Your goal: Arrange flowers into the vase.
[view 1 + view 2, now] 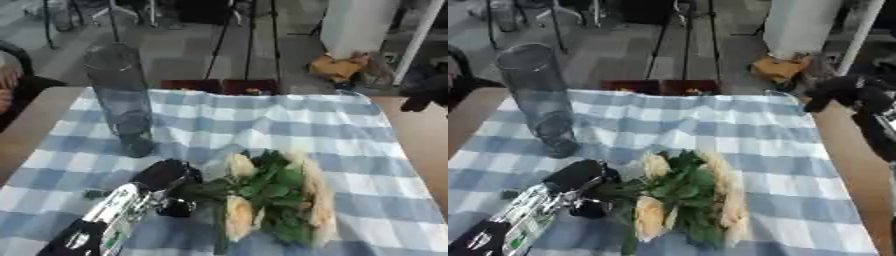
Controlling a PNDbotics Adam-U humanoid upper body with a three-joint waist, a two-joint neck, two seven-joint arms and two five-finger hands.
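Flowers [271,200] touched by lowered left robot hand [166,177].

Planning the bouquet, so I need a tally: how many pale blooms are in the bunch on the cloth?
At least 4 visible: one bloom at the bunch's upper left, one lower left, several along the right side. Leaves may hide others. The left hand is at the stems.
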